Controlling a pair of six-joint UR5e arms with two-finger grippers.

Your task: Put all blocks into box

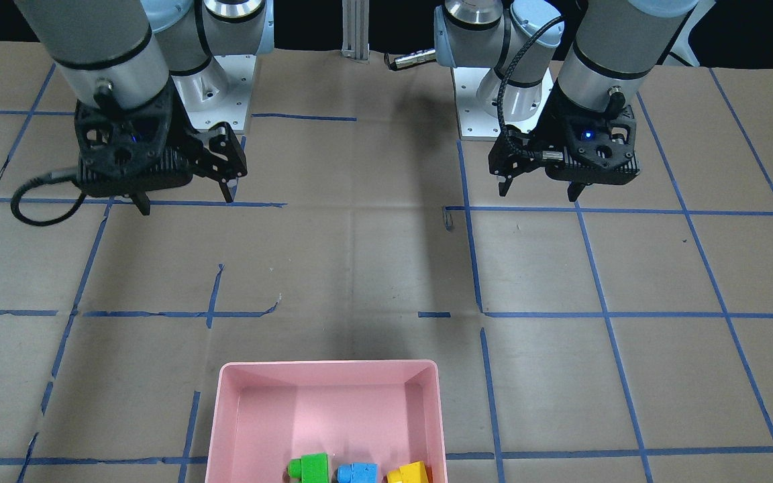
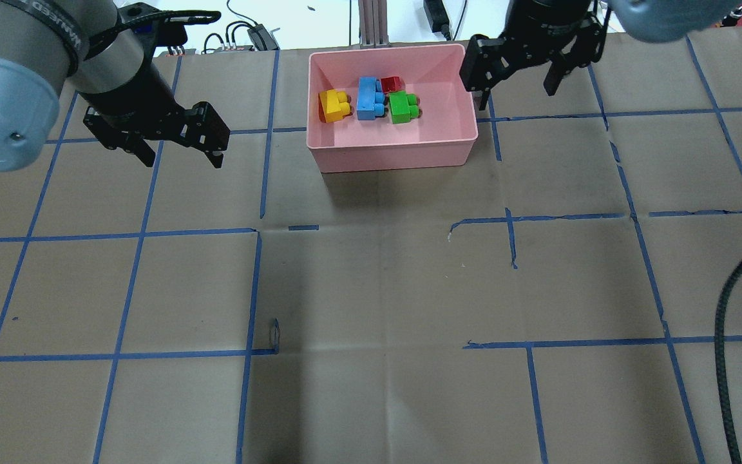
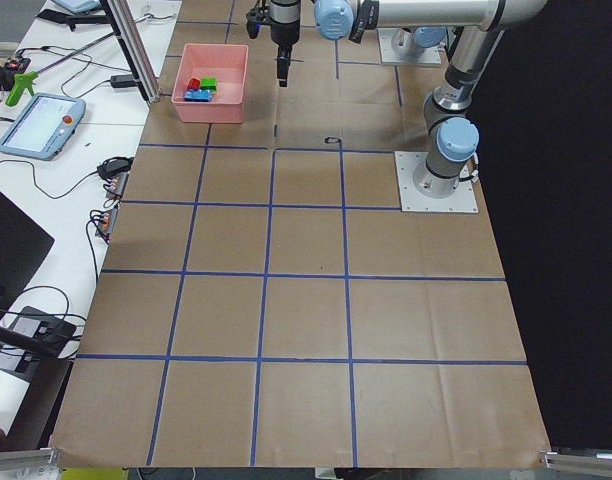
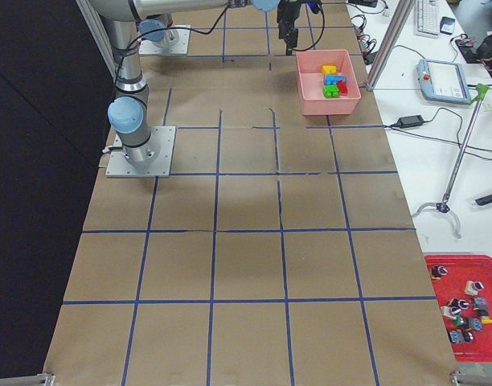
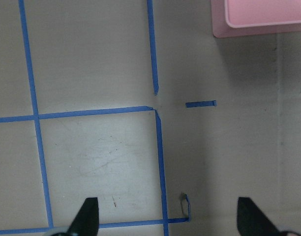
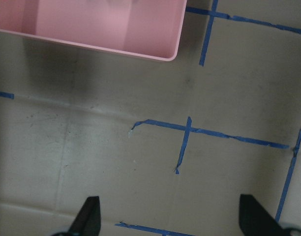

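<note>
The yellow block (image 2: 334, 105), blue block (image 2: 368, 98), red block (image 2: 391, 84) and green block (image 2: 402, 107) all lie inside the box (image 2: 391, 158), so the task looks done. The left tool (image 2: 183, 158) and right tool (image 2: 516, 87) hang spread wide and empty, either side of it. The overhead view shows the red block, which the front-facing view misses

This is a robot lab: two arms (image 3: 454, 145) bolted on a desk (image 3: 306, 330) with blue tape (image 3: 269, 240), a control pad (image 3: 41, 125) nearby.

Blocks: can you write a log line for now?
blocks: all four in box | left gripper: open, empty | right gripper: open, empty | task: done
</note>
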